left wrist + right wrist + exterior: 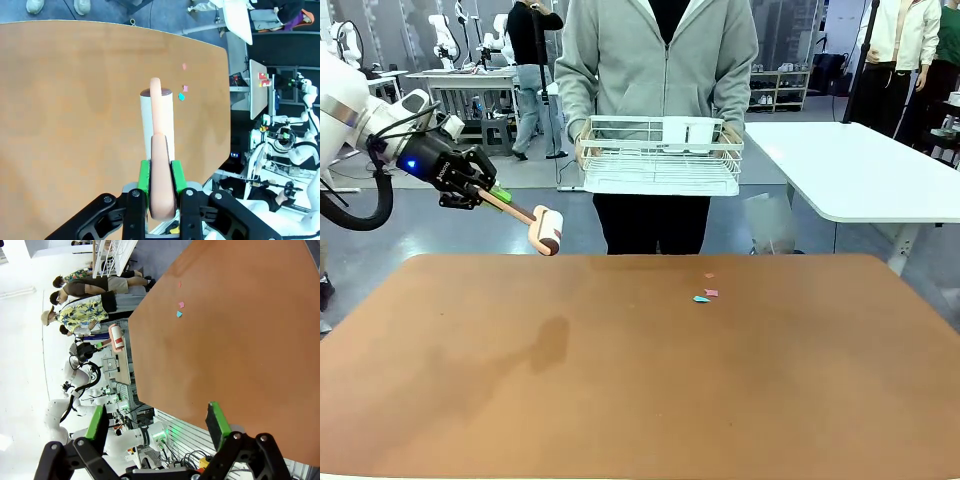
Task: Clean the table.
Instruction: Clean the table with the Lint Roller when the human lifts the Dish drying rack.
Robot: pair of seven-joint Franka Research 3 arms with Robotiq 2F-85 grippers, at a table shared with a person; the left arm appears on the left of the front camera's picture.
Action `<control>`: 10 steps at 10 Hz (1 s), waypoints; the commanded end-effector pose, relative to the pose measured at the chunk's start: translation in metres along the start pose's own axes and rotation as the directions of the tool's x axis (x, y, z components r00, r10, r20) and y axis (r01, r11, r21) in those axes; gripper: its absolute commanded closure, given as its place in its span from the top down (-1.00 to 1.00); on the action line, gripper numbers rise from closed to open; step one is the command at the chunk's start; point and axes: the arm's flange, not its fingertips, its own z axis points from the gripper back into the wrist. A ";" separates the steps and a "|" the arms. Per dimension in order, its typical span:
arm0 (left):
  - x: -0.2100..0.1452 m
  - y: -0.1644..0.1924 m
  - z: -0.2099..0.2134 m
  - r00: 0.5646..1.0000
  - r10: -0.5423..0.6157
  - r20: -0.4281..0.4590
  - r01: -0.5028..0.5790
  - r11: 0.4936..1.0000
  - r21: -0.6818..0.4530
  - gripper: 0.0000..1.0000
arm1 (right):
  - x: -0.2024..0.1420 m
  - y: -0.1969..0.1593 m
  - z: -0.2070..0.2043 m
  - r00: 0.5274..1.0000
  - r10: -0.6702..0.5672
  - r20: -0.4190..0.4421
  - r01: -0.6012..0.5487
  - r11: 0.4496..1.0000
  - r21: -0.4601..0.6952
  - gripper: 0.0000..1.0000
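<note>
The table [620,400] is a wide reddish-brown top, smooth and matte, with rounded corners. It appears rigid and heavy. It is the surface to be worked on, not a thing to be lifted, so no hold on it is called for.

Debris: a few small paper scraps [705,293], pink and teal, lie close together near the far edge, right of its middle. They look thin, flat and very light. On a smooth top they will probably slide or flutter if pushed. Pinching them between pads is likely to fail, since they lie flush with the surface.

Tool state:
- The left gripper [470,187] is clamped on the handle of a lint roller [546,231]. The green pads [144,175] press on both sides of the handle's thick end.
- The roller is held in the air near the far left corner, clear of the top. Its pale drum [156,112] points toward the scraps.
- The right gripper [156,421] stands wide and holds nothing, above the near right part of the table.

Handling judgement: the hold sits low on the handle, which gives reach but leaves a long lever. Apply light downward pressure so that the drum rolls over the scraps rather than skidding and scattering them.

Beyond the far edge a person holds a white wire rack [660,160] in both hands, clear of the top
</note>
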 end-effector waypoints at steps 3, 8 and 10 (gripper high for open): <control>0.019 -0.012 -0.039 1.000 0.010 -0.028 -0.012 0.997 -0.072 -0.57 | 0.000 0.003 0.003 1.000 0.008 0.005 -0.008 1.000 0.004 1.00; 0.035 -0.022 -0.167 0.990 -0.026 -0.135 0.015 0.997 -0.077 -0.57 | 0.000 0.003 0.003 1.000 0.008 0.005 -0.008 1.000 0.004 1.00; 0.028 -0.017 -0.197 0.992 -0.056 -0.111 0.055 0.998 -0.011 -0.57 | 0.000 0.003 0.003 1.000 0.008 0.005 -0.008 1.000 0.004 1.00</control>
